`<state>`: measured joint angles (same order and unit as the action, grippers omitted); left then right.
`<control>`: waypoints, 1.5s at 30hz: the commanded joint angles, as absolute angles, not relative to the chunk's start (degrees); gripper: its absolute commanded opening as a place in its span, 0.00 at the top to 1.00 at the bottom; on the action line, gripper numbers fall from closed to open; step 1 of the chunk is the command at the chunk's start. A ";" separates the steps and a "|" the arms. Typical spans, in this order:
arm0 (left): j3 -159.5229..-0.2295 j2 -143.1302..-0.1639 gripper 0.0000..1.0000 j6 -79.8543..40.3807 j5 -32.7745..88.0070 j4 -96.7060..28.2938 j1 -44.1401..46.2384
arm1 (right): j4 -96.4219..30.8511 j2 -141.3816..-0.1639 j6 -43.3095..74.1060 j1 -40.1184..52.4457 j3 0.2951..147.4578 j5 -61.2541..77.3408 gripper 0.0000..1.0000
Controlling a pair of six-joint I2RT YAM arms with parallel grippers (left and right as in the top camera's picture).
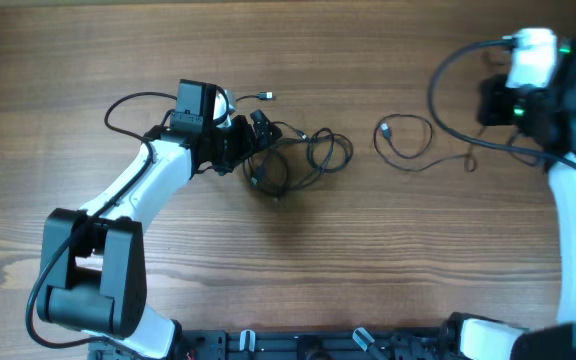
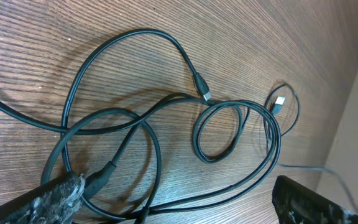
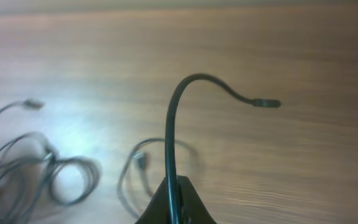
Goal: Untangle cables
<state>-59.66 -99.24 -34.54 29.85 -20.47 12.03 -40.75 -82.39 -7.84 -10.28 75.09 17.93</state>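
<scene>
A tangle of thin black cables (image 1: 298, 155) lies at the table's middle. In the left wrist view its loops (image 2: 216, 130) cross each other, with one plug end (image 2: 202, 92) lying on the wood. My left gripper (image 1: 251, 140) is at the tangle's left edge. Its fingers (image 2: 179, 202) are open and wide apart, with strands lying between them. A separate looped cable (image 1: 406, 140) lies to the right of the tangle, and it also shows in the right wrist view (image 3: 142, 168). My right gripper (image 3: 176, 202) is shut on a thin black cable (image 3: 171, 124) that rises and curves to a plug end (image 3: 266, 102). It is at the far right (image 1: 495, 100).
The table is bare wood (image 1: 298, 260). A thicker black arm wire (image 1: 436, 95) arcs left of the right arm, and another (image 1: 128, 105) loops behind the left arm. The left arm's base (image 1: 204, 345) stands at the front left.
</scene>
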 commanded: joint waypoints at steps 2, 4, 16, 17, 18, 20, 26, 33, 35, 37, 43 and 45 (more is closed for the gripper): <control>-60.01 -99.68 0.00 -33.41 29.67 -20.43 12.21 | -41.36 -91.96 -8.84 -6.24 75.29 17.76 0.95; -60.01 -99.68 0.00 -33.41 29.67 -20.43 12.21 | -41.34 -95.83 -8.97 -5.23 75.29 15.31 0.94; -60.01 -99.68 0.00 -33.41 29.67 -20.40 12.21 | -42.19 -109.84 -8.84 -3.29 75.29 13.21 0.00; -60.01 -99.68 0.00 -33.41 29.67 -20.43 12.21 | -42.19 -110.61 -8.82 -3.09 75.29 12.25 0.00; -60.01 -99.68 0.00 -33.41 29.67 -20.40 12.21 | -42.17 -111.48 -8.86 -2.90 75.29 11.46 0.00; -60.01 -99.68 0.00 -33.41 29.67 -20.43 12.21 | -42.26 -113.10 -8.82 -2.50 75.29 11.16 0.00; -60.01 -99.68 0.00 -33.41 29.67 -20.43 12.21 | -42.52 -117.16 -1.15 -2.09 75.29 9.58 0.00; -60.01 -99.68 0.00 -33.41 29.67 -20.43 12.21 | -44.03 -118.96 4.73 -1.54 75.29 6.07 0.77; -60.01 -99.68 0.00 -33.41 29.67 -20.43 12.21 | -44.16 -118.96 4.69 -1.19 75.29 3.92 0.94; -60.01 -99.68 0.00 -33.41 29.67 -20.43 12.21 | -44.27 -118.96 4.69 -0.89 75.29 1.83 0.95; -60.01 -99.68 0.00 -33.41 29.67 -20.40 12.21 | -44.14 -118.96 6.33 -0.75 75.29 -0.32 0.63; -60.01 -99.68 0.00 -33.41 29.67 -20.43 12.21 | -43.86 -118.96 6.09 -0.75 75.29 0.54 0.25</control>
